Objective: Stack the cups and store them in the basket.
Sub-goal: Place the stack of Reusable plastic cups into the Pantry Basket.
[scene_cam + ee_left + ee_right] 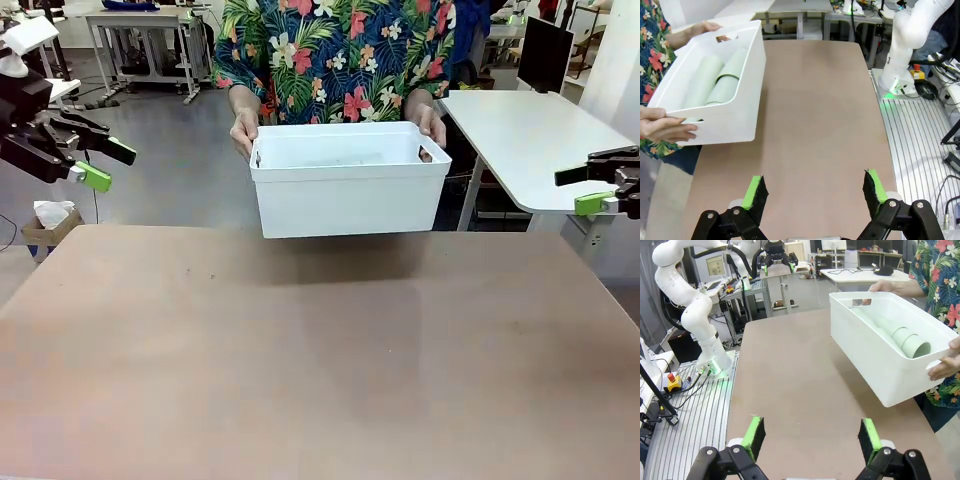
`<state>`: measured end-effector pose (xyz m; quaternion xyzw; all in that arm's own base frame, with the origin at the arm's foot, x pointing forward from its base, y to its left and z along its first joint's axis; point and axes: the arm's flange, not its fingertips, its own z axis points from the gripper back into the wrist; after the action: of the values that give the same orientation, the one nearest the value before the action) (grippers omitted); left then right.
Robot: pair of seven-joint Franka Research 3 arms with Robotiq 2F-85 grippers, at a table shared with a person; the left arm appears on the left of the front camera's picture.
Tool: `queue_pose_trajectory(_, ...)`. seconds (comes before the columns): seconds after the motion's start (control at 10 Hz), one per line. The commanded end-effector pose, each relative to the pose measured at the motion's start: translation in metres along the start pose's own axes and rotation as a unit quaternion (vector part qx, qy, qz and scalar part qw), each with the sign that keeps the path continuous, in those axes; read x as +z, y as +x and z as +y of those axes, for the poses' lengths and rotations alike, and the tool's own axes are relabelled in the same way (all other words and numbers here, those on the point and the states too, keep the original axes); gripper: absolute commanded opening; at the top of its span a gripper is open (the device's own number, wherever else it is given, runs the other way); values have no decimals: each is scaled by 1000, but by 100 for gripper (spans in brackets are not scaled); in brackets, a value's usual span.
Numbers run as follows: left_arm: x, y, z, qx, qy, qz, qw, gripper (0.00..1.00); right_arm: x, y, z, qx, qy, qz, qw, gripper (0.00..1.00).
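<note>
Table [320, 350] | person's hands hold basket [345, 190] aloft | cups [715, 80] inside

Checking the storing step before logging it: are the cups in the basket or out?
In. The cups lie nested on their sides inside the basket, which the person holds above the table.

A wide, matte brown worktop [320, 360] with rounded far corners takes up the lower half of the front view, stretching from the near edge to the far side where a person stands. A soft shadow [345, 262] darkens the surface near the far edge, beneath a white basket [347, 180] that the person holds in the air just above it, not touching. Seen from both wrist views, the same brown surface runs lengthwise away from the camera, smooth and uniform apart from a few faint specks.
</note>
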<state>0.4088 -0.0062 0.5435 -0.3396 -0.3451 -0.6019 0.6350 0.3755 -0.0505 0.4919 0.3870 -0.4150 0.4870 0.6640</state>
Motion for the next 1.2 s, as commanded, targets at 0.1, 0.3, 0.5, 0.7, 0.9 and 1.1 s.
queue_pose_trajectory(0.1,1,4,-1,6,2,-2,1000,100,0,5,1,-10,-1,-11,1000,100)
queue_pose_trajectory(0.3,1,4,-1,6,2,-2,1000,100,0,5,1,-10,-1,-11,1000,100)
queue_pose_trajectory(0.5,1,4,-1,6,2,-2,1000,100,0,5,1,-10,-1,-11,1000,100)
queue_pose_trajectory(0.7,1,4,-1,6,2,-2,1000,100,0,5,1,-10,-1,-11,1000,100)
queue_pose_trajectory(0.9,1,4,-1,6,2,-2,1000,100,0,5,1,-10,-1,-11,1000,100)
queue_pose_trajectory(1.1,1,4,-1,6,2,-2,1000,100,0,5,1,-10,-1,-11,1000,100)
